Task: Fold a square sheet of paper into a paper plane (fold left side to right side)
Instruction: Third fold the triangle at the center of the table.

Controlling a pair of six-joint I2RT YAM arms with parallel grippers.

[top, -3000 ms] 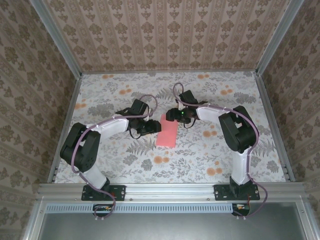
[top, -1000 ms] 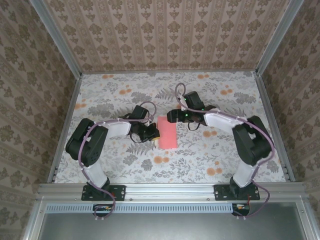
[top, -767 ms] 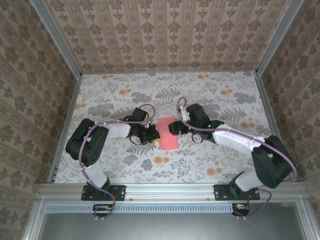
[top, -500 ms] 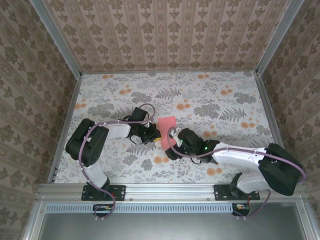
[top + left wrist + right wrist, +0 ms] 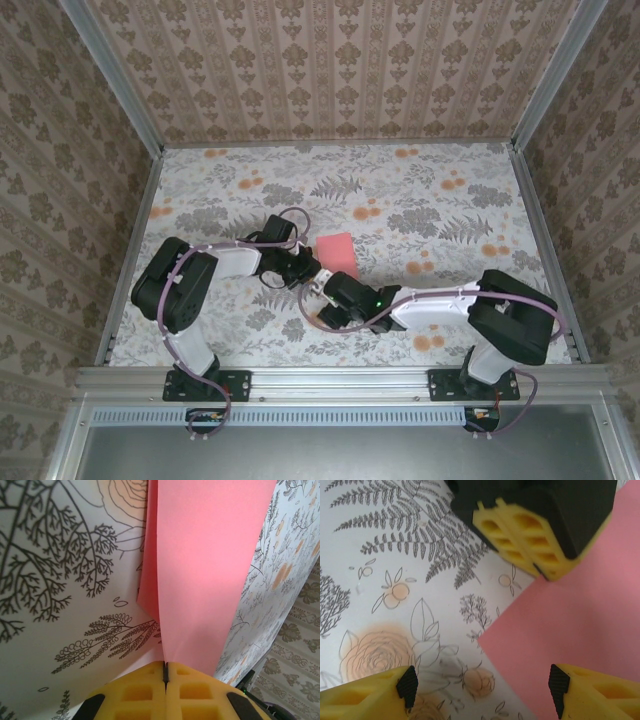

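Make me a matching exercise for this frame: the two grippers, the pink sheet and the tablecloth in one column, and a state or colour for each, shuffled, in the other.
Column one:
1. left gripper
2. right gripper
3. square sheet of paper
4. tablecloth

Column two:
A. white with flower and fern prints
B. open, above a corner of the sheet
C. plain salmon pink
D. shut on the sheet's edge

Pairs: 1-D, 2-B, 3-C, 4-A
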